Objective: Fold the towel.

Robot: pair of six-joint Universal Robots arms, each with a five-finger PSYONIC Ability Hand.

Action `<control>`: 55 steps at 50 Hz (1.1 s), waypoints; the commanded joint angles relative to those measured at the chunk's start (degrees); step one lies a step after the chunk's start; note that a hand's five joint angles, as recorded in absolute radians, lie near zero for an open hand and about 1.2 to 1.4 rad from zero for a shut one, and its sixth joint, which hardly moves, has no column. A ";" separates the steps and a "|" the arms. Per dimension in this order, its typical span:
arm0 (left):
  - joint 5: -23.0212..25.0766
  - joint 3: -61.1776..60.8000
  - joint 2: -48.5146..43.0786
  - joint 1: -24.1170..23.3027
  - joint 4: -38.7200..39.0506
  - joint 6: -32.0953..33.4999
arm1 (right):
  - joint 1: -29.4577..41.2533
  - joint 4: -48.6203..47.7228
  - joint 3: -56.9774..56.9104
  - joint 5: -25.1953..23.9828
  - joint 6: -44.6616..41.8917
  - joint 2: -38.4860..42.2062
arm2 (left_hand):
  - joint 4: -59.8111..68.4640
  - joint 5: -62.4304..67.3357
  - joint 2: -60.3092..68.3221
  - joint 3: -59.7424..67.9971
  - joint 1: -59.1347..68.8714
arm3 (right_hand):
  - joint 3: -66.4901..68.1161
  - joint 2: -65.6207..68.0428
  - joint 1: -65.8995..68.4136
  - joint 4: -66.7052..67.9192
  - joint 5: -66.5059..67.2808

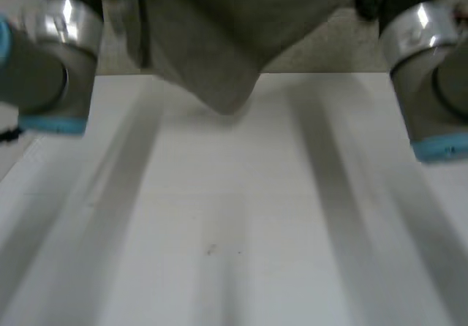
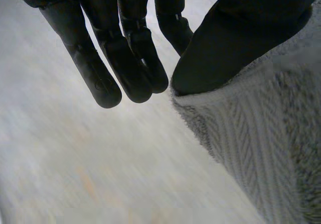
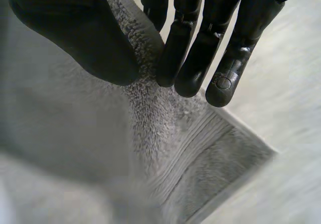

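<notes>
One grey towel point(image 1: 212, 41), terry with a ribbed woven band along its hem, hangs in the air at the far side of the table, held up between the two hands. Its lowest point dips to the table's far edge, and I can't tell if it touches.

The left hand point(image 2: 125, 58) has it pinched at a corner. The thumb sits on the hem and the fingers are pretty much straight right beside it. The right hand point(image 3: 200, 48) does the same on an edge, with the cloth caught between thumb and straight fingers and the rest sagging below the palm.

Writing-wise, there's a little round stamp point(image 3: 223, 82) on a fingertip, too small to read.

The table point(image 1: 241, 216) is plain matte white with a couple of tiny dark specks point(image 1: 212, 250) near the middle. The left arm point(image 1: 51, 70) and right arm point(image 1: 431, 77) sit at either side. Past the far edge it's speckled beige wall point(image 1: 344, 48).
</notes>
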 commanded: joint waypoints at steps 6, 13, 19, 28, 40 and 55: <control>12.08 -32.42 -0.20 2.92 -0.23 3.15 | 1.68 19.34 16.54 -0.14 -0.51 9.81 | 10.20 10.63 10.24 10.23 12.34 | 12.34 12.32 24.32 11.48 13.35; 12.52 -43.65 3.12 5.20 -2.95 11.84 | 1.95 28.30 20.05 -1.27 0.98 10.35 | 10.20 10.63 10.24 10.23 12.34 | 12.34 12.32 24.32 11.48 13.35; 12.87 -48.85 12.45 7.31 -8.14 12.73 | 1.51 31.12 25.24 -6.29 3.01 2.87 | 10.20 10.63 10.24 10.23 12.34 | 7.85 7.84 19.84 7.00 8.86; 14.54 -51.93 19.75 8.28 -10.34 12.38 | -7.63 29.54 28.85 -13.85 12.67 -1.44 | 10.20 10.63 10.24 10.23 12.34 | -33.86 -33.88 -21.88 -34.72 -32.85; 14.54 -51.84 24.14 9.68 -11.22 12.12 | -17.03 26.91 31.30 -18.77 16.54 -0.74 | 10.20 10.63 10.24 10.23 12.34 | -40.08 -40.10 -28.10 -40.94 -39.07; 14.63 -51.93 24.05 8.98 -11.22 8.25 | -16.95 14.86 34.73 -19.12 32.45 4.63 | 10.20 10.63 10.24 10.23 12.34 | -39.58 -39.60 -27.60 -40.44 -38.57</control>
